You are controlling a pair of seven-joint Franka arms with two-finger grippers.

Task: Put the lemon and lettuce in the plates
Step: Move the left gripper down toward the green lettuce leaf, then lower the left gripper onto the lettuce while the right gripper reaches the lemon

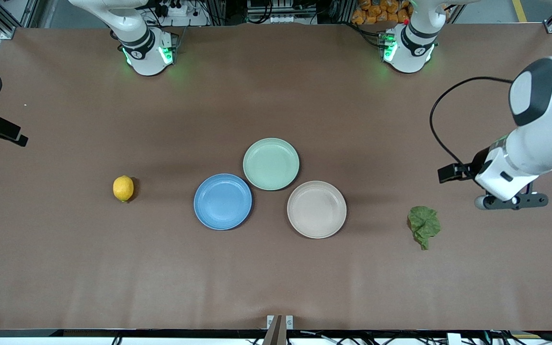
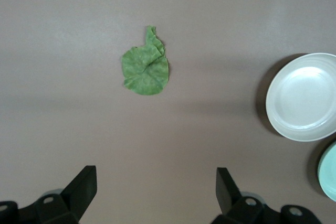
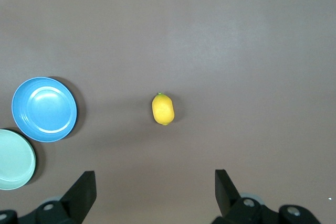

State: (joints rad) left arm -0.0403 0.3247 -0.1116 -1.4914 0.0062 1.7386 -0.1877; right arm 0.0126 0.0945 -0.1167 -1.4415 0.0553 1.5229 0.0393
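On the brown table (image 1: 65, 263), the lemon (image 1: 123, 188) lies toward the right arm's end and the lettuce leaf (image 1: 423, 225) toward the left arm's, both outside the blue plate (image 1: 223, 201) and beige-white plate (image 1: 316, 209) between them. Left gripper (image 2: 156, 192) hangs over bare table near the lettuce, fingers spread and empty. Right gripper (image 3: 155, 192) hangs near the lemon, likewise spread.

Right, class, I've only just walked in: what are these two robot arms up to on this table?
Nothing is being handled yet. The lemon lies on the table toward the right arm's end, the lettuce toward the left arm's end. Between them sit an empty blue plate, beige-white plate and mint-green plate. The left gripper hangs open over bare table beside the lettuce; the right gripper hangs open near the lemon.
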